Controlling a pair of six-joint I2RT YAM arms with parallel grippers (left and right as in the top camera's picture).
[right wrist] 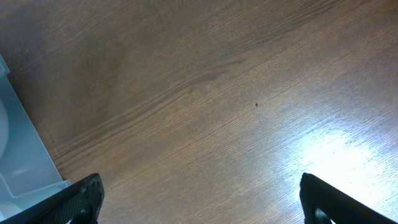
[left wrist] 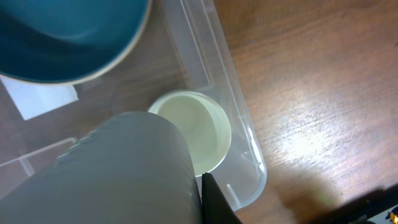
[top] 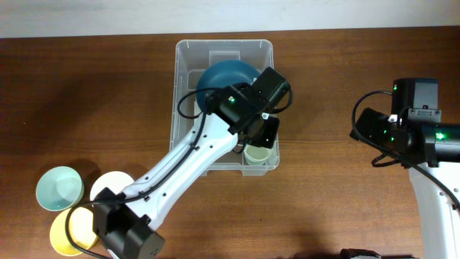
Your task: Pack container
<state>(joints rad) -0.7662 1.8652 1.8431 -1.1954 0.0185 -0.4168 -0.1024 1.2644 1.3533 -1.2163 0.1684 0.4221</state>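
Clear container [top: 188,57] at the far middle of the counter [top: 345,57], dark blue bowl [top: 219,75] and pale cup [top: 257,155] inside, left tool [top: 263,134] pinched closed above the cup, right tool [right wrist: 205,202] spread wide over wood to its right, three small bowls [top: 59,188] front left.

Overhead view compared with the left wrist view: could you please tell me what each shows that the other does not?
Only the overhead shows the teal bowl, white bowl and yellow bowl outside the container, and the right arm. Both show the white label on the container's floor. Both show the blue bowl and cream cup inside the container.
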